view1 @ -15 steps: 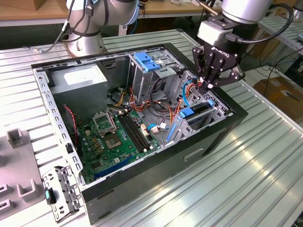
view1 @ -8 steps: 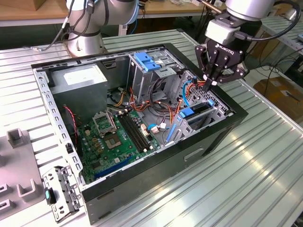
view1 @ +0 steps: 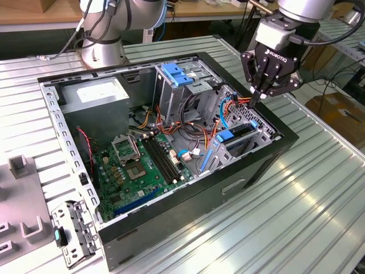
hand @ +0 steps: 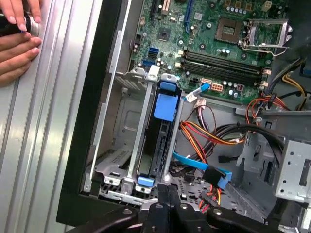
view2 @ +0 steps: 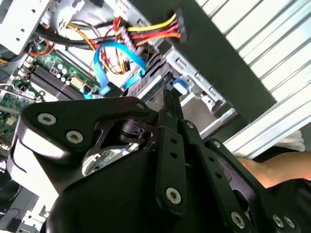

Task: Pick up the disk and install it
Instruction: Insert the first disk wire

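Tool (view1: 255,98) is recorded at the upper right of the exterior view, above the open computer case (view1: 171,231). Its fingers are closed together and nothing is held. The disk (view1: 242,133) is seated on edge between blue rails in the drive cage (view1: 267,136), right of centre, just below the tool.

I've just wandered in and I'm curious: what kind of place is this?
Probably a robotics lab or workshop: a robot arm stands by a ribbed metal table holding an opened computer case, with a cardboard box beside the table.
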Tool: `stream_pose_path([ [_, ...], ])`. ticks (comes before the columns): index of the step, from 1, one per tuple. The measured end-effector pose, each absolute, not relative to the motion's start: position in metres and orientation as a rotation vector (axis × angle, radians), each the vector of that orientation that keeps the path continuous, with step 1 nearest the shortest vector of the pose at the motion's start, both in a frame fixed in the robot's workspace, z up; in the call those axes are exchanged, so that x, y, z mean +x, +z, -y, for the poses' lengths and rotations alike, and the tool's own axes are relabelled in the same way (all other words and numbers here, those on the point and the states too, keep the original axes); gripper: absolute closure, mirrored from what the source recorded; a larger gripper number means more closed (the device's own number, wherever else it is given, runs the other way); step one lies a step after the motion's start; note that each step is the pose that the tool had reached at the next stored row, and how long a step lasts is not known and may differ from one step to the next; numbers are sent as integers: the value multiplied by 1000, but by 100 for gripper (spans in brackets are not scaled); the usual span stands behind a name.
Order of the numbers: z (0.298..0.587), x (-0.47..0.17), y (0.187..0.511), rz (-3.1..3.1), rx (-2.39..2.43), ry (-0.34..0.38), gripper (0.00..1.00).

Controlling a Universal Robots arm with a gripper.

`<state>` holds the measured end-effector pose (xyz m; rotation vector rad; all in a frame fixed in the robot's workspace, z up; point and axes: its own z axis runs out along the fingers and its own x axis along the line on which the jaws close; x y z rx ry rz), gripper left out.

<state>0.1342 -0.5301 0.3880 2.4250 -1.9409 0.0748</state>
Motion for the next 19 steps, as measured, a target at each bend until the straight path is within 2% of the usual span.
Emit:
stream_pose_path([
  [17,515,169,385,1754,2568,78,89],
  [18,515,169,385,1708,2600,80,89],
  [19,515,169,384,1678,2619,80,83],
])
